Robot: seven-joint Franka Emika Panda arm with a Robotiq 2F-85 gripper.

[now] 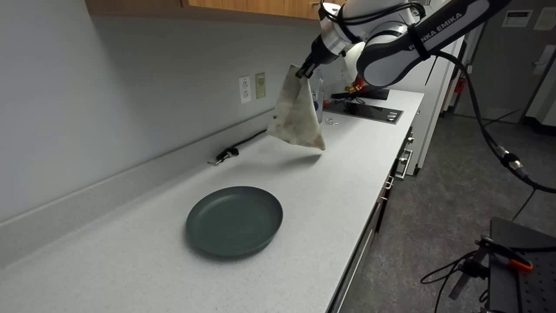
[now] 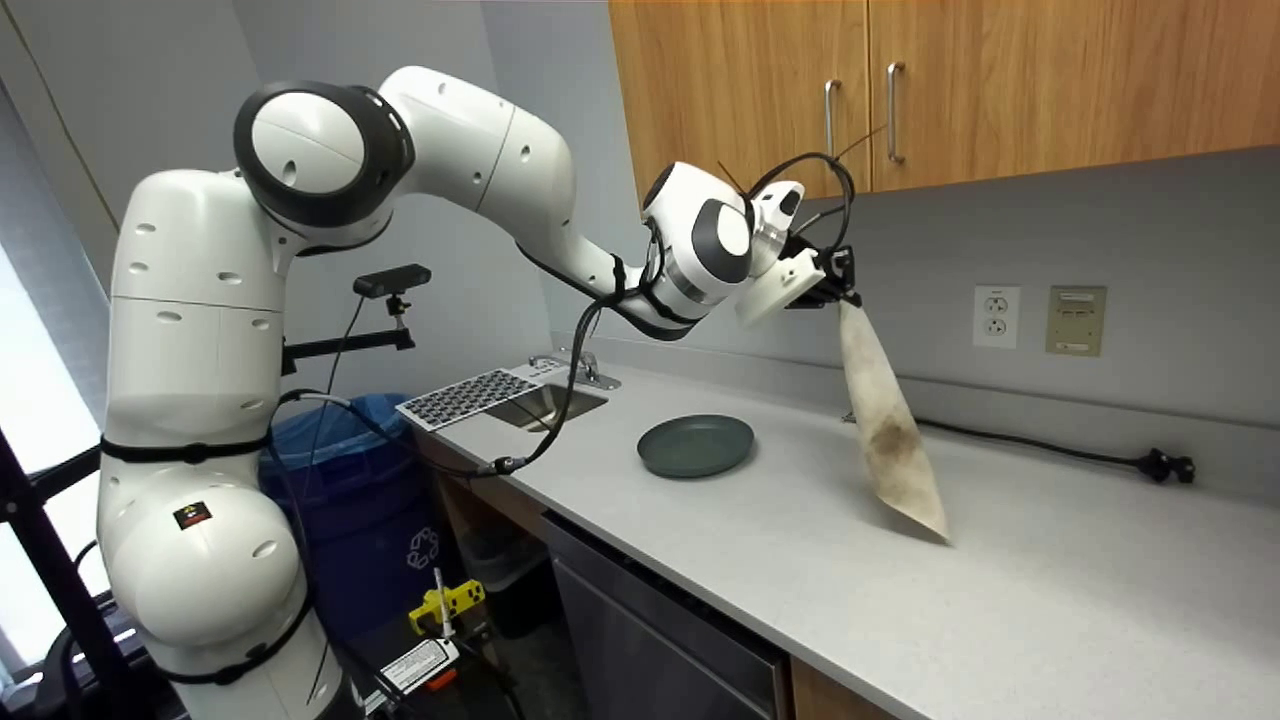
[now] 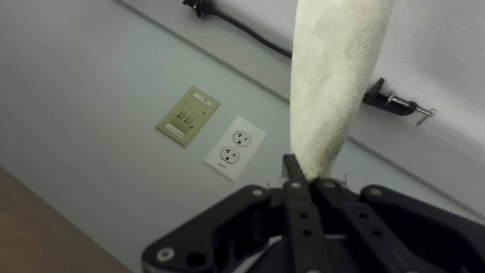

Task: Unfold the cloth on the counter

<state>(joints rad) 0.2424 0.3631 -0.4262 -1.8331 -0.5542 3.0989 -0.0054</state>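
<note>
The cream-beige cloth point(image 1: 296, 115) hangs from my gripper point(image 1: 305, 73), limp and stained, draped in a fold. In an exterior view the cloth point(image 2: 888, 425) shows as a narrow strip below the gripper point(image 2: 848, 298), its lower corner just above the white counter point(image 2: 1060, 590). The counter point(image 1: 321, 208) carries the cloth's shadow in an exterior view. In the wrist view the gripper point(image 3: 307, 172) is shut on the cloth's top end, and the cloth point(image 3: 333, 72) runs away from the fingers. The right fingertip is hidden behind the cloth there.
A round dark grey-green plate point(image 1: 234, 221) lies on the counter. A black cord with a clamp point(image 1: 226, 154) lies along the backsplash. A black cooktop point(image 1: 367, 111) and a clear bottle point(image 1: 319, 95) stand beyond the cloth. Wooden cabinets point(image 2: 960, 90) hang above; a sink point(image 2: 545, 405) is set in the counter.
</note>
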